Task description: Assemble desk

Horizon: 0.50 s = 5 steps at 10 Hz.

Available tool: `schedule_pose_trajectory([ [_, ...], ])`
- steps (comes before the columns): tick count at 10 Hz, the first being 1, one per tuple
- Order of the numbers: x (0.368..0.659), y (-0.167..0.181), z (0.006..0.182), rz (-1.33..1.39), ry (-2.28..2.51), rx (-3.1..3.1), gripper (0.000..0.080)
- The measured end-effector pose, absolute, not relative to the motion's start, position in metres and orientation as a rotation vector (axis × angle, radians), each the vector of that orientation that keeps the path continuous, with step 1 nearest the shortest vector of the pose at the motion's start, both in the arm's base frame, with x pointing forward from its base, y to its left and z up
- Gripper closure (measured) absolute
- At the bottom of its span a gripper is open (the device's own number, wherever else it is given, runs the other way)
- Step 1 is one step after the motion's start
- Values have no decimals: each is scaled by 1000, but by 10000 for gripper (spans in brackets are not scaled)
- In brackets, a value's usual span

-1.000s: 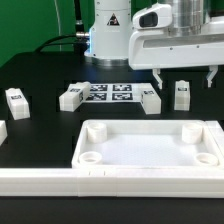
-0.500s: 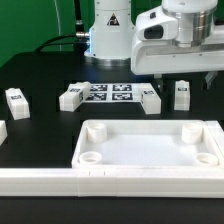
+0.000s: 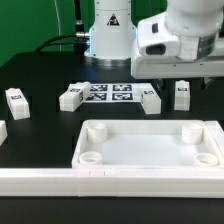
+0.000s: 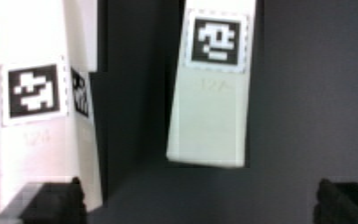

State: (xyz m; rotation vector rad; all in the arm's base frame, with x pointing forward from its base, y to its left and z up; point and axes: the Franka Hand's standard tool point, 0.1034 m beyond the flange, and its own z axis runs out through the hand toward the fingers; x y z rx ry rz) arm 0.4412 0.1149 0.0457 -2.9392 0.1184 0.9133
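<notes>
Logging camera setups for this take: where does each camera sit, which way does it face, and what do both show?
Exterior view: off the arm, across the table from the robot's base, facing it over the tabletop; base and arm show.
Wrist view: on the wrist, looking down at the table past the open gripper; only its dark fingertips show.
Shared: probably the tagged leg below the arm, which the wrist view sees close up.
</notes>
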Motion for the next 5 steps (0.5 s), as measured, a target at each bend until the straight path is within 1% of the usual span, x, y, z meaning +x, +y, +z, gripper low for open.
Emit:
schedule_pose_trajectory([
  [3, 436, 117, 37, 1191, 102, -2845, 151],
  [4, 436, 117, 36, 1243, 97, -2824, 151],
  [5, 431, 117, 36, 1349, 88, -2779, 151],
])
